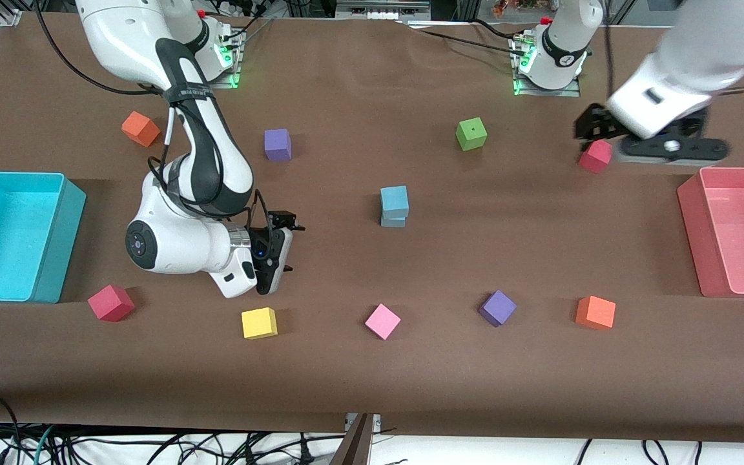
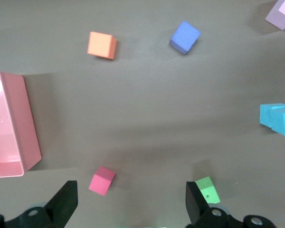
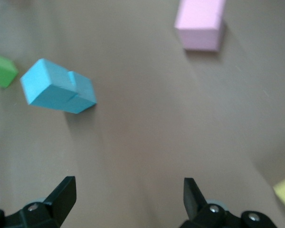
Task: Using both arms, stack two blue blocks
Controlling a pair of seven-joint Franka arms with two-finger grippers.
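- The two blue blocks [image 1: 394,205] are already sitting one on top of the other at the centre of the frame, on the bare brown bench [image 1: 372,387]; the upper cube is resting slightly askew, overhanging one edge of the lower one.
- Both are matte, sky-blue foam cubes with crisp edges; together they are forming a short upright column.
- The right gripper [image 1: 279,248] is hanging low at centre-left of the frame, its jaws standing wide apart and holding nothing; the stack is lying toward frame right of it and a little higher.
- The left gripper [image 1: 653,139] is hovering at upper right, over a pink-red cube [image 1: 596,155], jaws likewise spread and empty; it is sitting well apart from the stack.
- Judged from this, the stacking is looking done, with the right arm the nearer one.
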